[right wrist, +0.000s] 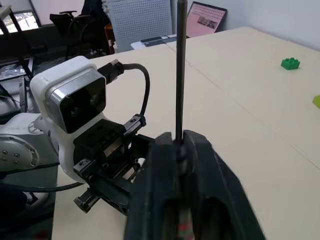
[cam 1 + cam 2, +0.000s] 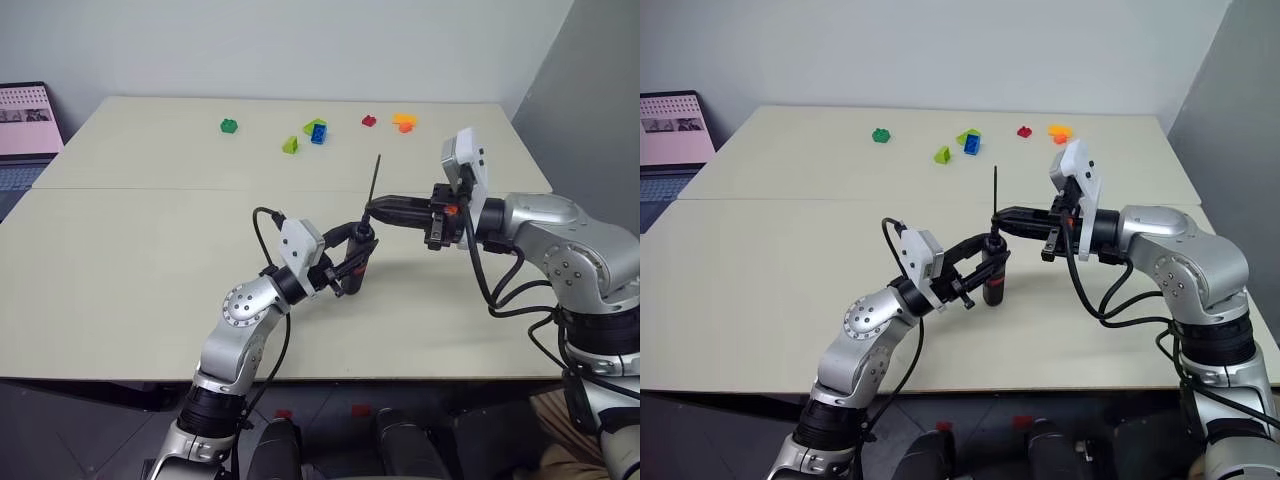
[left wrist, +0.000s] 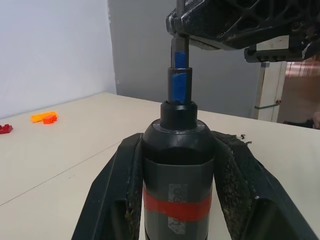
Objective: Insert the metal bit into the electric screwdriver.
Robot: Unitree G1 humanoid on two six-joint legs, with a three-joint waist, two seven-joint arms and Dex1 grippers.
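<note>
black electric screwdriver [image 3: 177,165] pinched in left hand [image 2: 985,262] | label unreadable | right hand [image 2: 372,210] pinching metal bit [image 2: 375,178]

The electric screwdriver [image 3: 177,165] is black with a red band and a blue-marked neck. The metal bit [image 1: 180,70] is dark grey. The tabletop [image 2: 150,250] is pale cream. Toy bricks: green [image 2: 229,125], lime [image 2: 290,145], blue [image 2: 318,135], red [image 2: 369,121], orange [image 2: 404,122].
</note>
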